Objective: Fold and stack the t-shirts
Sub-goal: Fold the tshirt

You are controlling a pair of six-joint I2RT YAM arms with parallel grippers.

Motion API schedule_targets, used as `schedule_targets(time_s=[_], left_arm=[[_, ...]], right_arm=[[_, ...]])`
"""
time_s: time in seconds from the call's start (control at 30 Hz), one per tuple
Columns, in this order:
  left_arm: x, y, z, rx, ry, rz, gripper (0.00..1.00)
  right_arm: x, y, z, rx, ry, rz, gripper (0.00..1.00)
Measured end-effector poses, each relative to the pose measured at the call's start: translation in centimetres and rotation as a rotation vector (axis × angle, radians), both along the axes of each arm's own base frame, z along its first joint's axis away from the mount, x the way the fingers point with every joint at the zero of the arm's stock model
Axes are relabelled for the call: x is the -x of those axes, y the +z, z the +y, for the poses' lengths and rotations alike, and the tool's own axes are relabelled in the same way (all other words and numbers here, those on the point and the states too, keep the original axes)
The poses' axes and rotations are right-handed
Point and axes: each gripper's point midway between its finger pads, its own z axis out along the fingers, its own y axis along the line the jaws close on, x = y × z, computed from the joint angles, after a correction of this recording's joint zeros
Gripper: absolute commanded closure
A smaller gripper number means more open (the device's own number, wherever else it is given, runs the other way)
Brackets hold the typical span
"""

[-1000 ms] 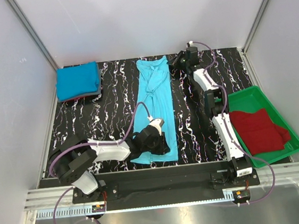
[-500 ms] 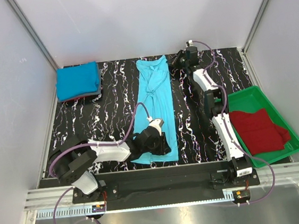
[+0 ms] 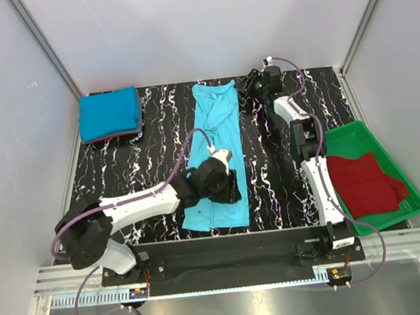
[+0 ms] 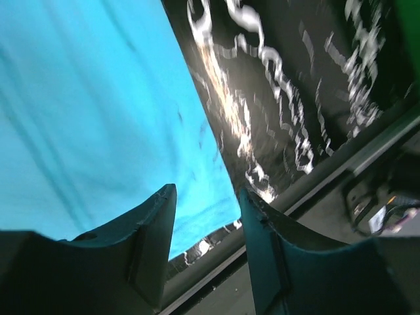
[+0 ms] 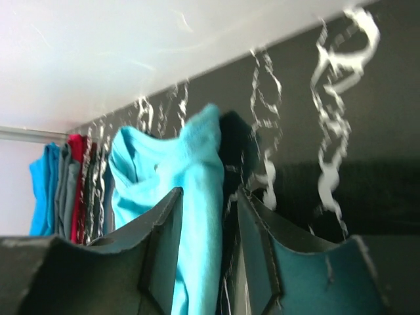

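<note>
A light turquoise t-shirt (image 3: 215, 153) lies lengthwise down the middle of the black marbled table. My left gripper (image 3: 227, 192) is open and empty, hovering over the shirt's near right part. In the left wrist view (image 4: 207, 193) the shirt (image 4: 98, 111) and its hem corner show past the fingers. My right gripper (image 3: 248, 86) is open beside the shirt's far right corner. In the right wrist view (image 5: 210, 193) the shirt's bunched edge (image 5: 193, 170) shows in the gap between the fingers. A dark red t-shirt (image 3: 363, 183) lies in the green tray.
A stack of folded shirts (image 3: 109, 117) sits at the back left, deeper blue on top, grey and dark red under it; it also shows in the right wrist view (image 5: 62, 184). The green tray (image 3: 358, 133) stands at the right. Metal rails (image 3: 236, 264) run along the near edge.
My left gripper has moved away from the near edge, farther up over the turquoise shirt. My right gripper has stayed almost in place by the shirt's far corner.
</note>
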Motion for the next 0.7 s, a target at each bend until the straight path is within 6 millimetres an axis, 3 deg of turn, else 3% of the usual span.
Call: schedule_targets(time_s=[0.13, 0.27, 0.37, 0.43, 0.5, 0.57, 0.7], left_arm=[[-4.1, 4.7, 2.9, 0.032, 0.071, -0.079, 0.52], [-8.6, 8.7, 8.7, 0.028, 0.215, -0.165, 0.52], [-10.1, 10.5, 13.5, 0.009, 0.321, -0.205, 0.52], [-9.7, 10.9, 15.1, 0.008, 0.349, -0.219, 0.51], [-8.8, 10.1, 16.2, 0.005, 0.358, -0.207, 0.51], [-7.3, 7.6, 16.8, -0.014, 0.349, -0.161, 0.51], [-3.7, 1.6, 17.6, -0.066, 0.323, -0.006, 0.51]], right_arm=[[2.1, 0.3, -1.0, 0.062, 0.000, 0.072, 0.52], [4.7, 2.9, -2.1, 0.121, -0.017, 0.123, 0.51], [6.7, 7.3, -2.8, 0.158, -0.031, 0.106, 0.52], [7.5, 11.0, -2.6, 0.176, -0.039, 0.061, 0.52], [8.1, 14.5, -1.8, 0.201, -0.049, 0.003, 0.52], [9.2, 16.8, 0.2, 0.236, -0.048, -0.032, 0.52], [12.4, 16.9, 7.4, 0.310, 0.026, -0.052, 0.56]])
